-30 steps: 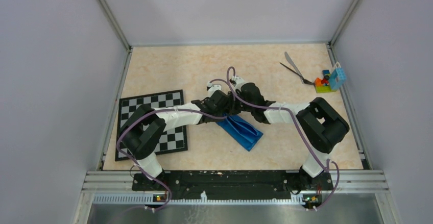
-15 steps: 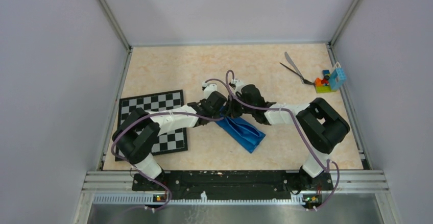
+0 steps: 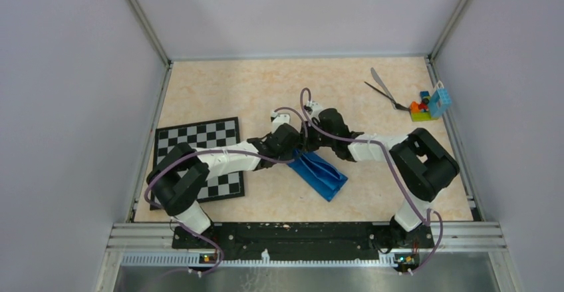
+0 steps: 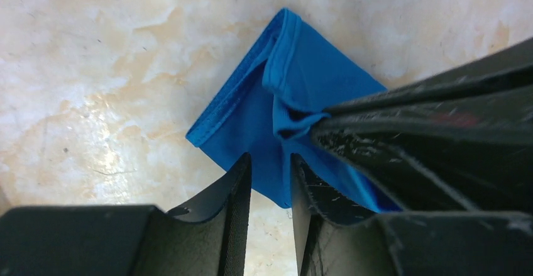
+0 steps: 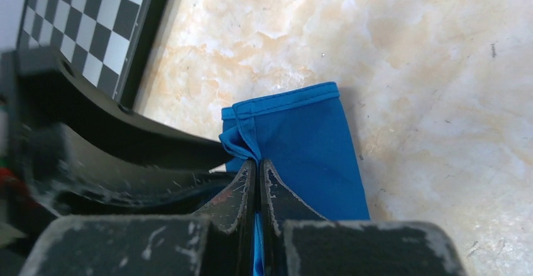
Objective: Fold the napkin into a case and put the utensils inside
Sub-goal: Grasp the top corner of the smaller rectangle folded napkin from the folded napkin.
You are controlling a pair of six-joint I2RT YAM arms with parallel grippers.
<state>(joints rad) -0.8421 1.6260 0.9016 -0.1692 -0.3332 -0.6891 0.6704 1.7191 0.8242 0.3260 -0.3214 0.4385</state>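
Observation:
The blue napkin (image 3: 324, 175) lies folded into a narrow oblong case in the middle of the table, slanting down to the right. My right gripper (image 3: 307, 146) is shut on a raised fold at its upper end; the pinch shows in the right wrist view (image 5: 258, 164), with the napkin (image 5: 311, 144) beyond. My left gripper (image 3: 293, 147) is right beside it, its jaws a small gap apart over the napkin's (image 4: 302, 81) near edge (image 4: 270, 170), holding nothing. The silver-grey utensil (image 3: 378, 82) and the thin black one (image 3: 384, 94) lie at the far right.
The chessboard (image 3: 199, 139) lies at the left under my left arm; its corner shows in the right wrist view (image 5: 82, 24). Small colourful toy blocks (image 3: 429, 104) sit by the right wall next to the utensils.
Both grippers and the napkin's upper end have shifted slightly to the right. The right gripper stays shut on the fold.

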